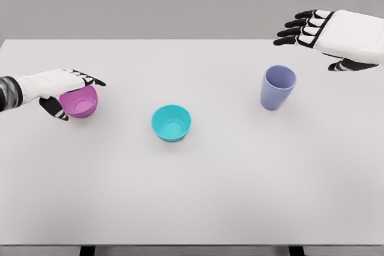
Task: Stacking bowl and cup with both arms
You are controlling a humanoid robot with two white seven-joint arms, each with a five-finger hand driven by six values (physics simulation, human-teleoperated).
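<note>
A pink bowl [82, 102] sits on the white table [198, 196] at the left. My left hand [67, 91] is open at its rim, fingers on the far side and thumb on the near side. In the middle of the table stands a teal bowl [171, 122], upright and untouched. To the right is a lavender cup [278, 87], upright. My right hand [315, 34] hovers above and to the right of the cup, fingers spread and holding nothing.
The table's front edge runs along the bottom of the view, with two dark legs showing below it. A grey wall stands behind the table's far edge.
</note>
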